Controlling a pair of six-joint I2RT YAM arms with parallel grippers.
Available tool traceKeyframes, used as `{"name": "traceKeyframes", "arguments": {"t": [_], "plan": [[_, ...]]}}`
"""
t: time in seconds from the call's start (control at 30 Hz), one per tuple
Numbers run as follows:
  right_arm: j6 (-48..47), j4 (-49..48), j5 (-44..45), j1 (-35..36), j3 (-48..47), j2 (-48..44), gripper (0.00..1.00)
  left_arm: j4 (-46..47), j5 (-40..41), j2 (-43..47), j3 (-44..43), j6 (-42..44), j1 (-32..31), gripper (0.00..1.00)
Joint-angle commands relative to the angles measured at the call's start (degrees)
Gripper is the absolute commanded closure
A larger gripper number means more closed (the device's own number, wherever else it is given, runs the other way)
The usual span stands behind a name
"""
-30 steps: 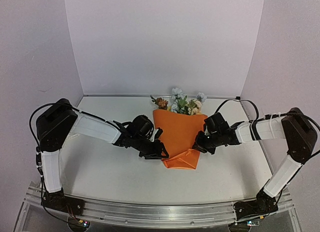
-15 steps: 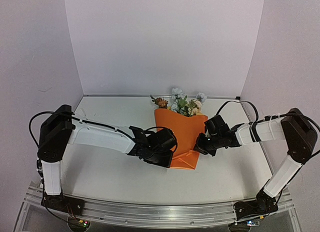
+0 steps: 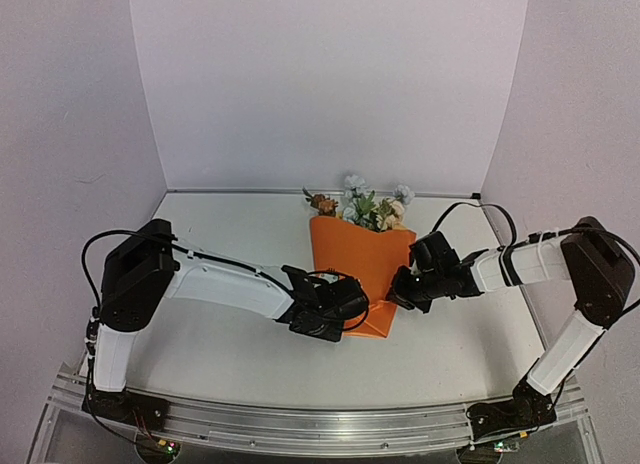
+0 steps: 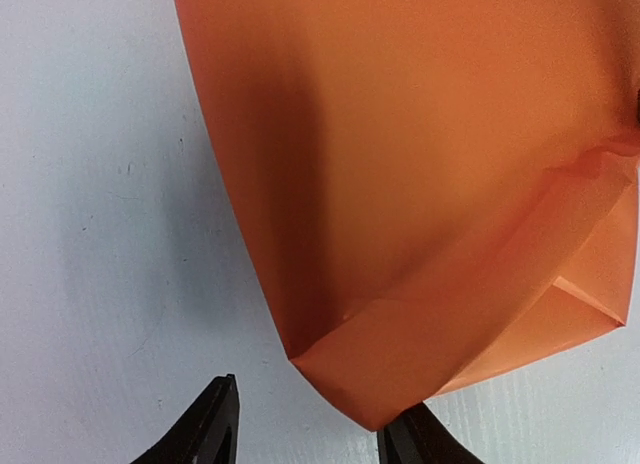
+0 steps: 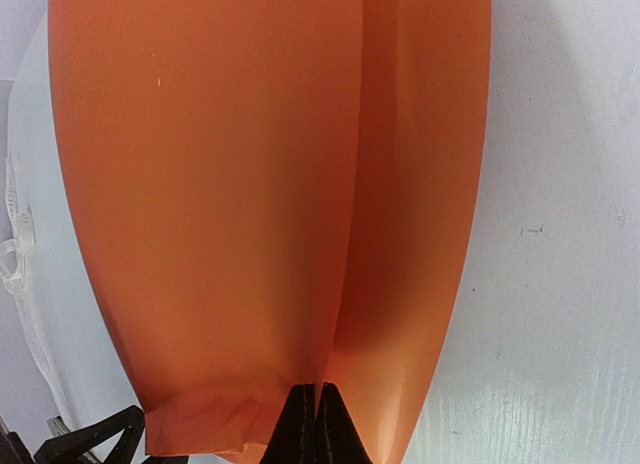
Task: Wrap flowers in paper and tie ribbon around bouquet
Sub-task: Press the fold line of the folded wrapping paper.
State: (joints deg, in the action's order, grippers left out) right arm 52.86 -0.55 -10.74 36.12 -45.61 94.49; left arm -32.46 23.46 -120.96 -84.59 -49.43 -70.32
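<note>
This paper (image 3: 355, 274) is thin and floppy, folded over the flowers (image 3: 365, 206) mid-tabletop (image 3: 230, 244), right jaws pinched shut on its fold, left jaws apart by the bottom corner, so I'd grab that doubled corner gently.

- This is a robot test booth in a lab, not a home or a shop.
- Past my fingers (image 4: 215, 429) stand plain pale panels (image 3: 320, 84), boxing me in at the back and on both sides.
- Beneath my fingers lies a plain white surface (image 3: 230, 354).
- Behind them, an aluminium rail (image 3: 300, 431) carries my arm bases, with black cables (image 3: 478, 203) looping loose.
</note>
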Motion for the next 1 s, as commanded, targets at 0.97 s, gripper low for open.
{"name": "traceKeyframes", "arguments": {"t": [0.97], "plan": [[-2.4,-3.1,3.9,4.7,0.5,0.7,1.0,15.6,-15.2,23.0,16.2,-0.2,4.4,0.71]]}}
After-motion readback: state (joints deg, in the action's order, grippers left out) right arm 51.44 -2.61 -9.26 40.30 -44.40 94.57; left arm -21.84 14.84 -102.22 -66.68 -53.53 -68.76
